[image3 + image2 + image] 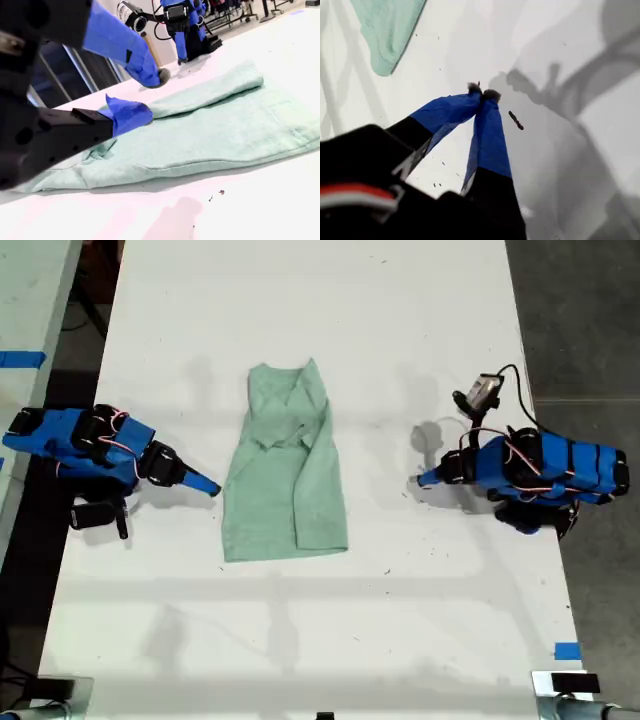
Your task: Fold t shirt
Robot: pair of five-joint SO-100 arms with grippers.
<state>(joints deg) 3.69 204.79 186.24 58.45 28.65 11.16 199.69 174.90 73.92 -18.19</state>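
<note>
The pale mint-green t shirt lies flat in the middle of the white table, folded lengthwise into a narrow strip with the neck at the far end. My first gripper rests low on the table at the exterior view's right, a hand's width from the shirt. Its blue fingertips are shut on nothing, and a shirt corner shows beyond them. My second gripper sits at the exterior view's left, just beside the shirt's edge. Its jaws stand apart, with the shirt behind them and nothing held.
A second pale table with blue tape stands at the exterior view's left. Dark floor borders the table at the exterior view's right. A blue tape mark sits near the front corner on that side. A small dark speck lies by my first gripper.
</note>
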